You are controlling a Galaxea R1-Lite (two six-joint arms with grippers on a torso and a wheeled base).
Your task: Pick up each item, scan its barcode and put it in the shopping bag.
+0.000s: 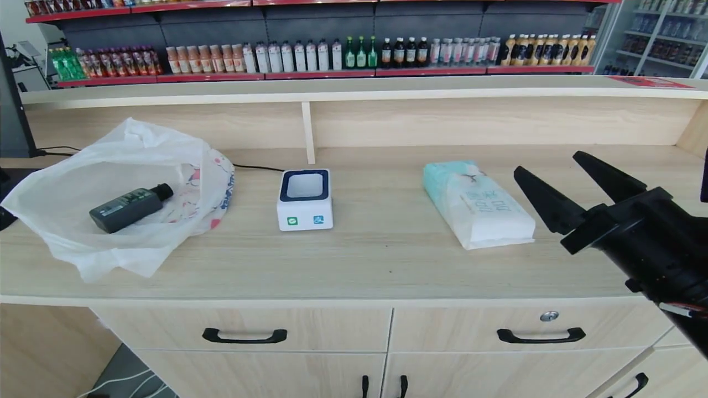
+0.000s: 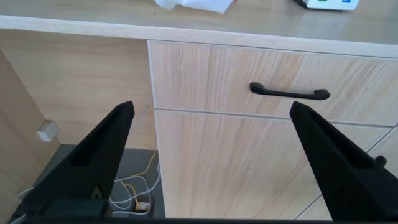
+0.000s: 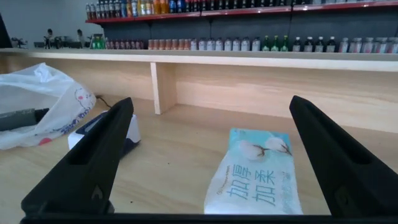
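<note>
Woodgrain counter [image 1: 387,249] bears crinkled plastic shopping bag [image 1: 61,188], soft oblong tissue pack [image 1: 478,204].

My right tool [image 1: 547,163] hangs ahead of me on my right side, arm angled up from below. Its two black fingers [image 1: 545,202] are spread wide, with nothing between them. My left tool [image 2: 211,109] sits low, equally wide apart and empty.

Desk [image 1: 387,243] of pale wood-grain laminate, matt and smooth, shopping bag [image 1: 66,182] at nine o'clock of thin translucent crinkled plastic, scanner [image 1: 305,213] of glossy white plastic, tissue pack [image 1: 478,207] at three o'clock in soft, faintly sheened film, right gripper [image 1: 547,163] matt black.
</note>
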